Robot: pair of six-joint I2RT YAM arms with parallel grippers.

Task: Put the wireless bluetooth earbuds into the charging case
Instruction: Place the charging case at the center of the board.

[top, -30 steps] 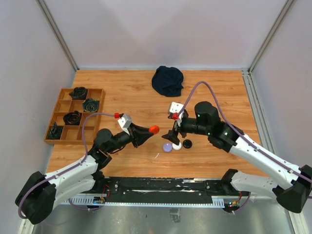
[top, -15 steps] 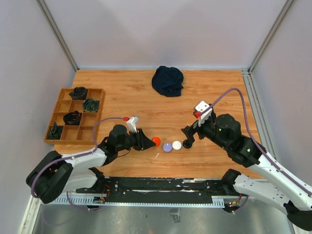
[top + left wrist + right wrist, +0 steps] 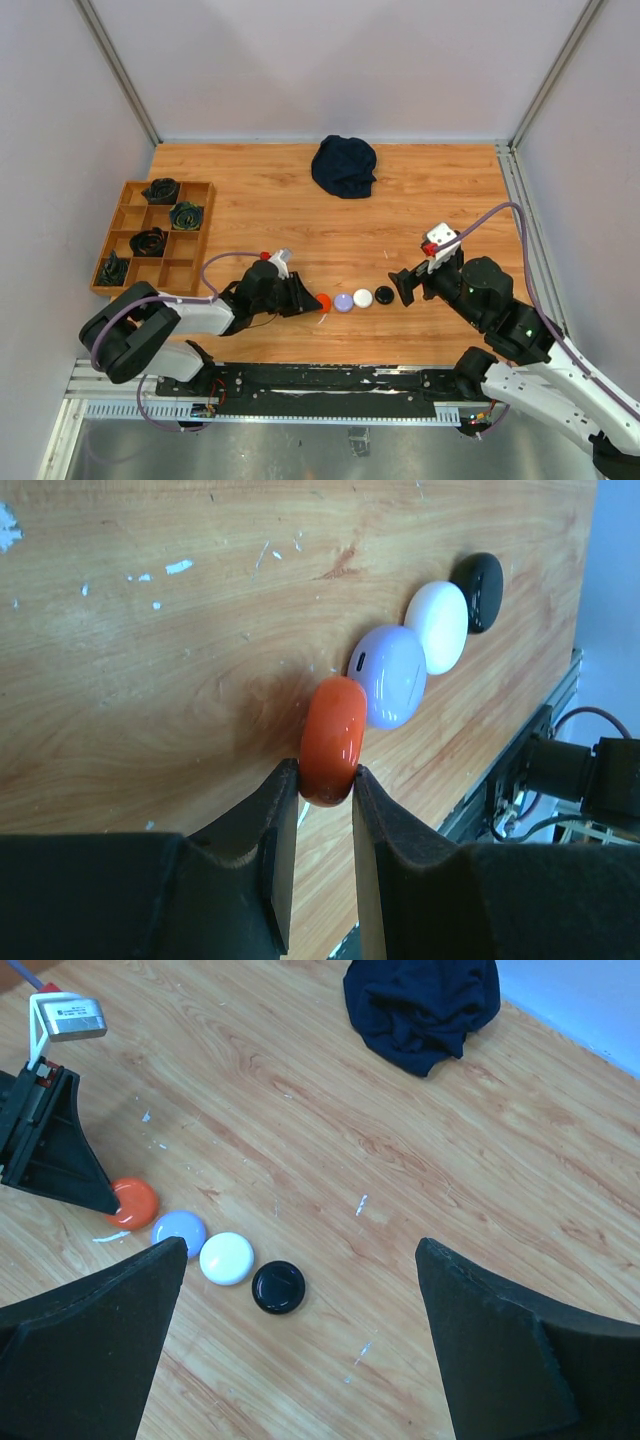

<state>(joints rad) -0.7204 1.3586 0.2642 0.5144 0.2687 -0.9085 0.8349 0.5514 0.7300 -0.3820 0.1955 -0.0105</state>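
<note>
The wooden table (image 3: 250, 200) carries a compartment tray (image 3: 198, 232) at its left edge. Dark coiled bundles (image 3: 149, 240) lie in four of the tray's cells. A crumpled dark cloth (image 3: 344, 165) sits near the far edge.

The left gripper (image 3: 313, 301) lies low over the table and is closed on the orange case (image 3: 322, 301). Its own camera shows the case (image 3: 335, 738) lying flat, pinched at its near rim between the two fingers (image 3: 275, 825).

The right gripper (image 3: 407, 287) is high above the table. In its own view the fingers (image 3: 90, 1345) are spread wide, with nothing between them.

Four round cases, all shut, form a close row near the front middle of the table. The orange case comes first, then the purple case (image 3: 344, 301), the white case (image 3: 362, 298) and the black case (image 3: 383, 295).

Only the left wrist view shows a small dark slot on the purple case (image 3: 390, 676). It also shows that case touching the orange one.

The right wrist view and the top view show the small pale block (image 3: 72, 1017) on the left arm. No print on it can be read.
</note>
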